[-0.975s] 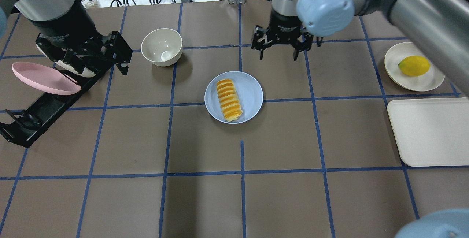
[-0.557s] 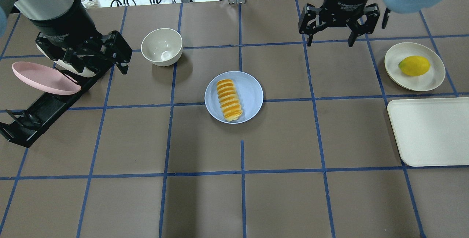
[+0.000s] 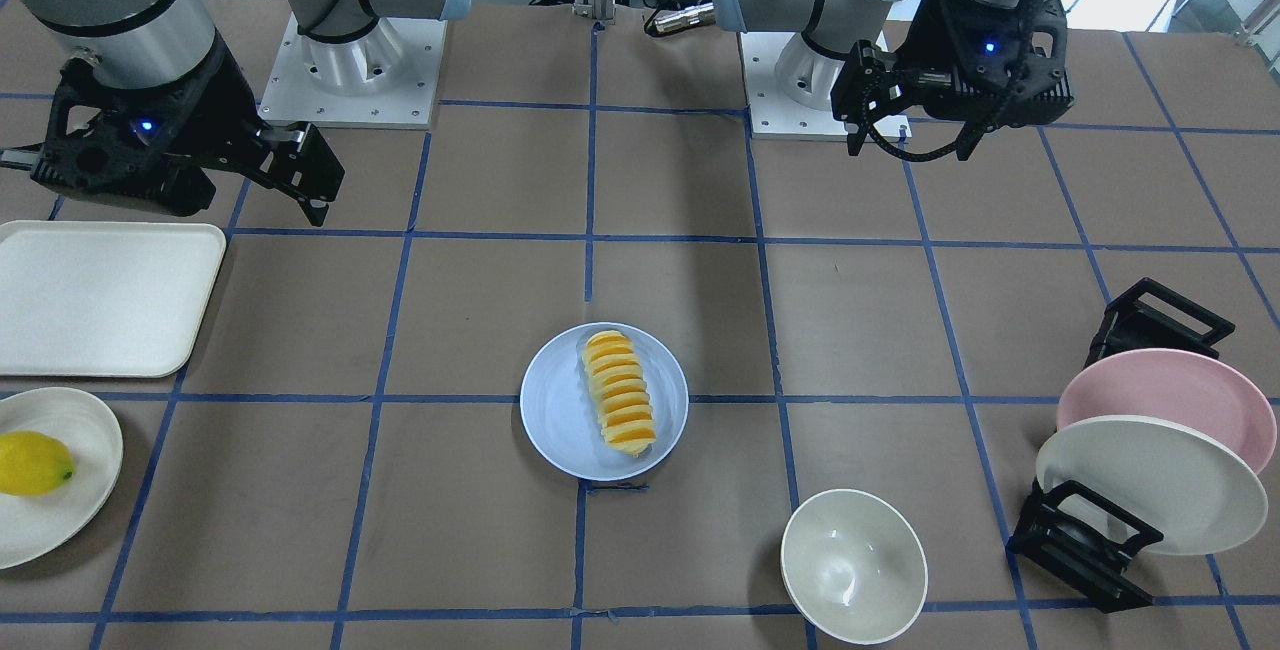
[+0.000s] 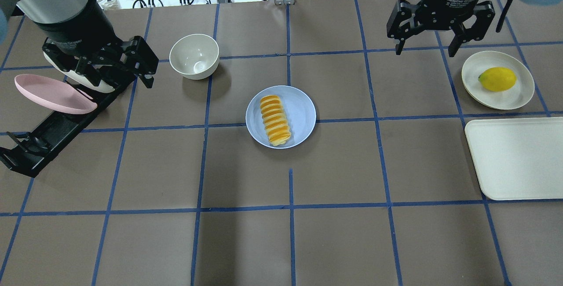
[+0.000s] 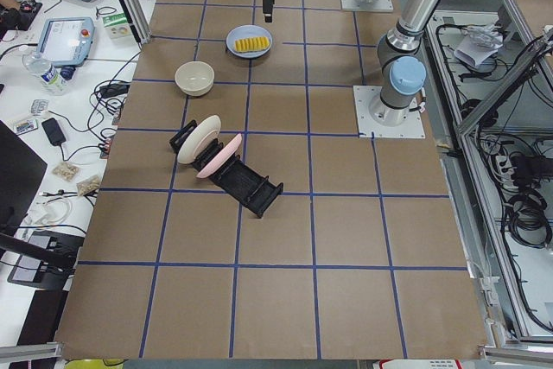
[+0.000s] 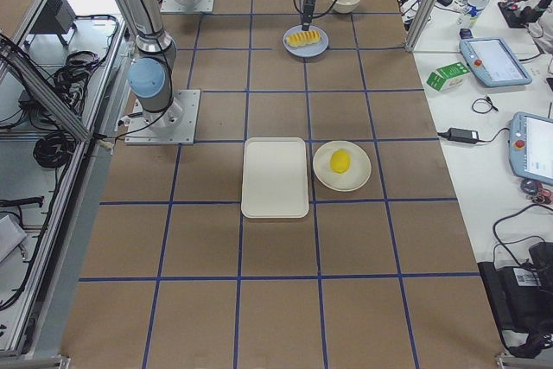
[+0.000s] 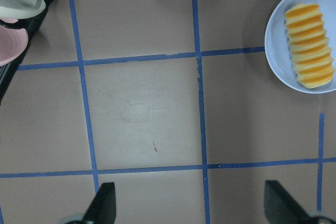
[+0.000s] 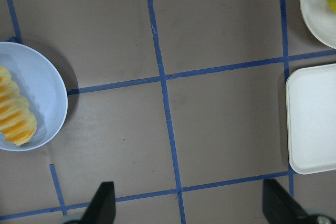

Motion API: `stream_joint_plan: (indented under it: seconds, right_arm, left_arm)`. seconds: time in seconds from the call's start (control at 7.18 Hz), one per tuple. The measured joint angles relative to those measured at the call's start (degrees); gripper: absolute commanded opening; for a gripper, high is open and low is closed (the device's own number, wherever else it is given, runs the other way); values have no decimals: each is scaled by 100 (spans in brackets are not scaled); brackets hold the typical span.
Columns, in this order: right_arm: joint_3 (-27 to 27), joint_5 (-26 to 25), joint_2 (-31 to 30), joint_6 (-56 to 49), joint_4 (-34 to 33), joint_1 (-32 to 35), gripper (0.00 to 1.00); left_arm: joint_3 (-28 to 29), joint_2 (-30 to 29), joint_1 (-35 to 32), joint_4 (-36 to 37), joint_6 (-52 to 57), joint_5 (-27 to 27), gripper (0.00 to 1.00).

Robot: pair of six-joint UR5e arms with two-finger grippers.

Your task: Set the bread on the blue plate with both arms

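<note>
The bread [image 4: 275, 120], a ridged yellow and orange loaf, lies on the blue plate [image 4: 303, 112] at the table's centre. Both also show in the front view, bread [image 3: 620, 392] on plate [image 3: 555, 420]. My left gripper [image 4: 112, 79] hangs open and empty beside the dish rack, far to the left of the plate. Its wrist view has the bread [image 7: 310, 45] at the upper right. My right gripper [image 4: 425, 51] hangs open and empty at the far right, beside the lemon plate. Its wrist view has the plate [image 8: 44, 93] at the left edge.
A cream bowl [image 4: 194, 56] stands left of and beyond the plate. A black rack [image 4: 48, 132] holds a pink plate [image 4: 53, 94] and a white plate [image 3: 1150, 485]. A lemon [image 4: 497, 79] lies on a cream plate [image 4: 521, 94] at right. A cream tray [image 4: 517, 158] lies nearer.
My right gripper has moved to the right, away from the blue plate, and stayed open. The left arm, the bread and the plate have not moved.
</note>
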Motion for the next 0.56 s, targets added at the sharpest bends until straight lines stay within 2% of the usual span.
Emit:
stream_joint_plan:
  seconds: [0.56]
  right_arm:
    - [167,164,-72,-5,-43,49,100]
  left_arm:
    - [3,-3,0,13,9,0,100]
